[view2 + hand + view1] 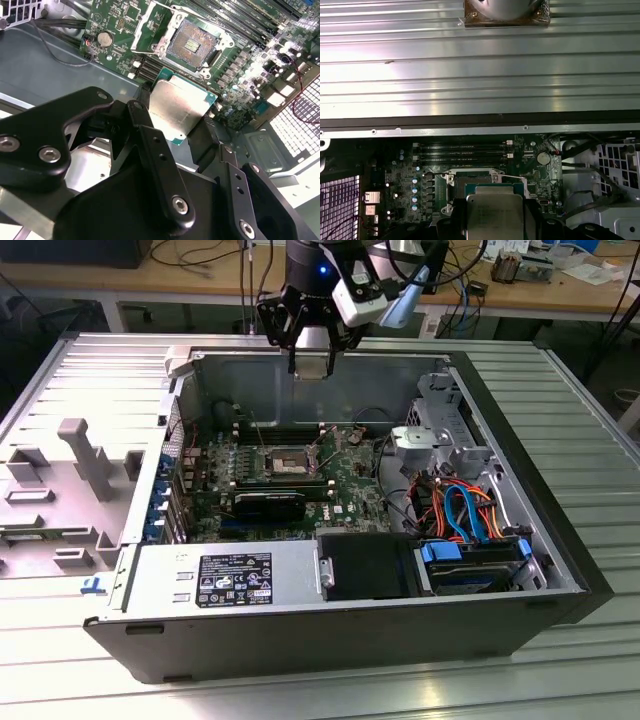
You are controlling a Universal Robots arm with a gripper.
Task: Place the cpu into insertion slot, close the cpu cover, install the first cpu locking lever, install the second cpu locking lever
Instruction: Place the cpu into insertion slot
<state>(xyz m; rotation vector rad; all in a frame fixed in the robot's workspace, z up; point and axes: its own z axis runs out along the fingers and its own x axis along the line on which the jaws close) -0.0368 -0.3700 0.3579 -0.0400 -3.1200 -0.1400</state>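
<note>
Well above the open insertion slot (192,46), the gripper (313,365) is clamped on two edges of the cpu (182,107) (markings on its silver top too faint to read), which hangs clear of the slot.

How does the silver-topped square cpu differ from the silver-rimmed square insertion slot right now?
The cpu is held up in the gripper; the insertion slot sits on the green board, uncovered. The cpu shows bright plain metal; the slot's centre is dark. Both are square.
</note>
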